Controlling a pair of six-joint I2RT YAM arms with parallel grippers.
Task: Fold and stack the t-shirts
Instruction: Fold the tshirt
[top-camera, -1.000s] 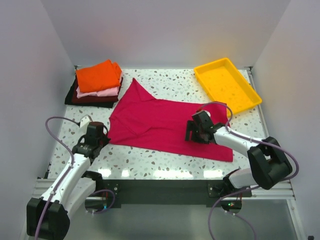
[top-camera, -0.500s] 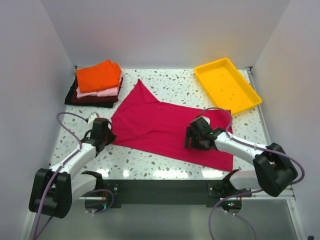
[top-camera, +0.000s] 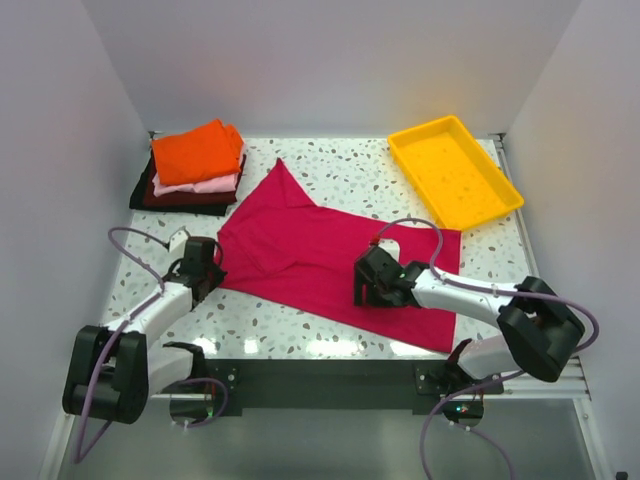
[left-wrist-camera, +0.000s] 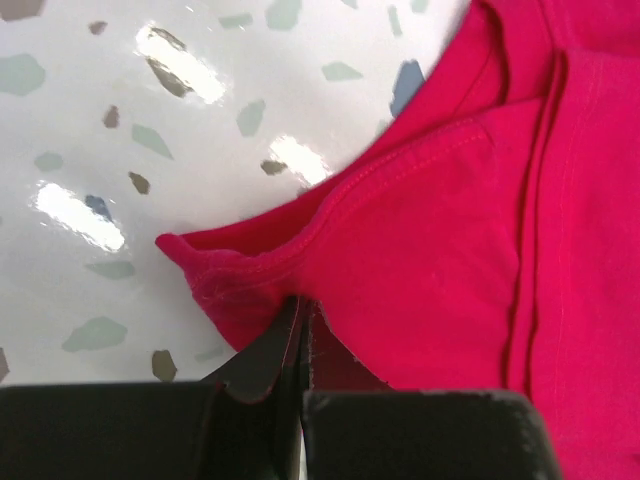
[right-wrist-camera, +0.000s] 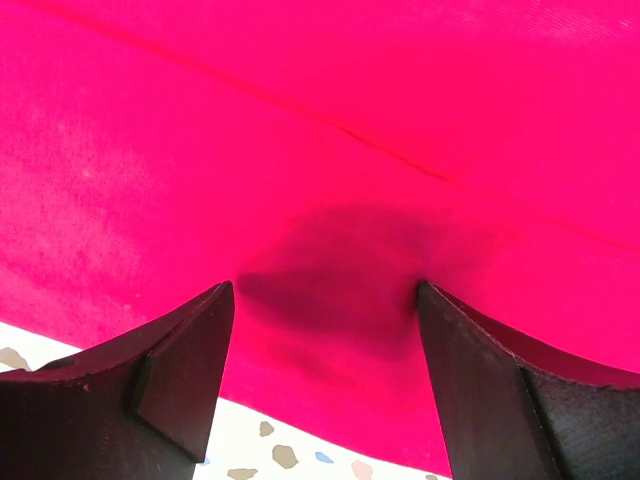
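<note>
A crimson-magenta t-shirt (top-camera: 320, 250) lies spread across the middle of the table. My left gripper (top-camera: 207, 272) is shut on its left sleeve hem, seen close in the left wrist view (left-wrist-camera: 300, 300), where the cloth (left-wrist-camera: 440, 250) bunches at the fingertips. My right gripper (top-camera: 366, 288) is open and presses down on the shirt's lower middle; in the right wrist view its fingers (right-wrist-camera: 185, 370) straddle flat cloth (right-wrist-camera: 330, 200) near the shirt's front edge. A stack of folded shirts, orange (top-camera: 197, 151) over pale pink (top-camera: 205, 185) over dark maroon (top-camera: 185, 199), sits at the back left.
A yellow plastic tray (top-camera: 455, 172) stands at the back right. Speckled tabletop (top-camera: 340, 165) shows behind the shirt and along the front edge (top-camera: 270, 325). Side walls close in left and right.
The right gripper has slid left across the shirt, dragging its right side leftward. The left gripper came down with the sleeve edge and holds it; the shirt has shifted slightly.
</note>
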